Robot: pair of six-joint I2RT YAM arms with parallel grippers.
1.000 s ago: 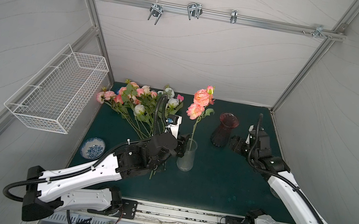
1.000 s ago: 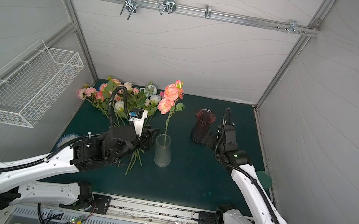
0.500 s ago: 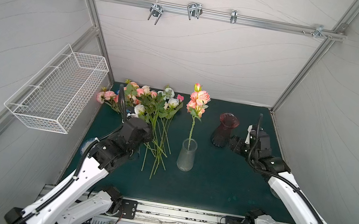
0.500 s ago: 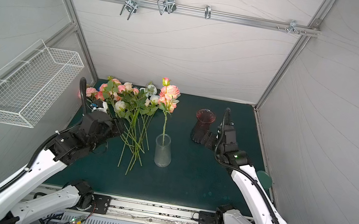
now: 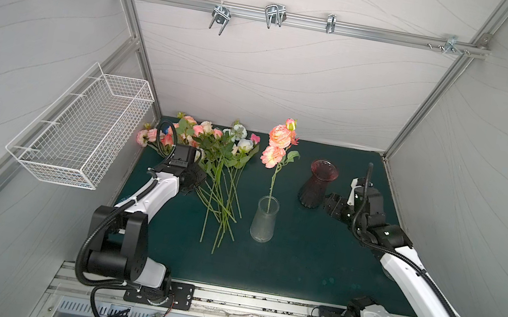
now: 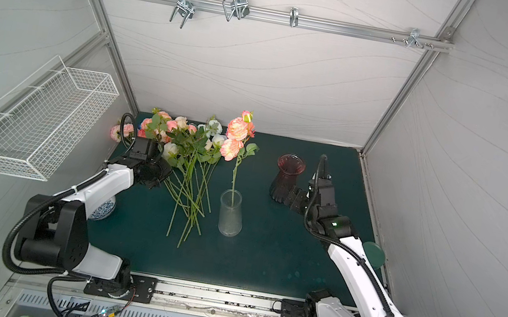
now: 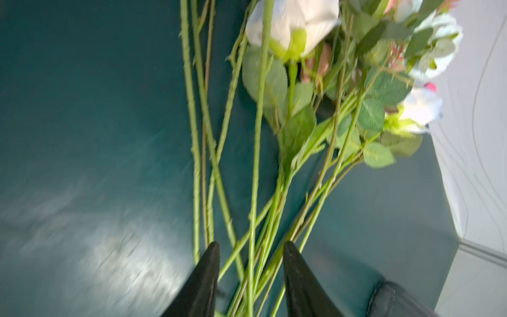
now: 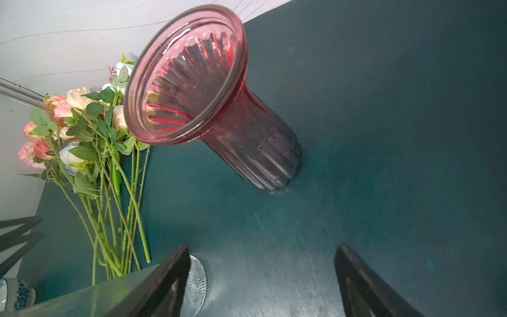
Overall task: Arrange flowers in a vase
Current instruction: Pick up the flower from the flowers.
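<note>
A clear glass vase (image 5: 264,219) (image 6: 230,213) stands mid-table with one peach-pink flower stem (image 5: 278,142) upright in it. The other flowers (image 5: 220,160) (image 6: 189,155) lie in a pile at the back left, stems pointing forward. My left gripper (image 5: 194,180) (image 7: 251,247) hovers over that pile. Its jaws are apart, with several green stems (image 7: 255,192) running between them. A ribbed red glass vase (image 5: 316,184) (image 8: 219,109) stands at the back right. My right gripper (image 5: 331,204) (image 8: 262,249) sits just beside its base, open and holding nothing.
A white wire basket (image 5: 81,129) hangs on the left wall. A blue-and-white ceramic jar (image 6: 102,208) stands under the left arm. A dark green round lid (image 6: 373,254) lies at the right table edge. The clear vase's base (image 8: 196,282) shows beside a right finger.
My left arm has left the peach flower standing in the clear vase and swung left and back to the flower pile. The right arm has stayed put.
</note>
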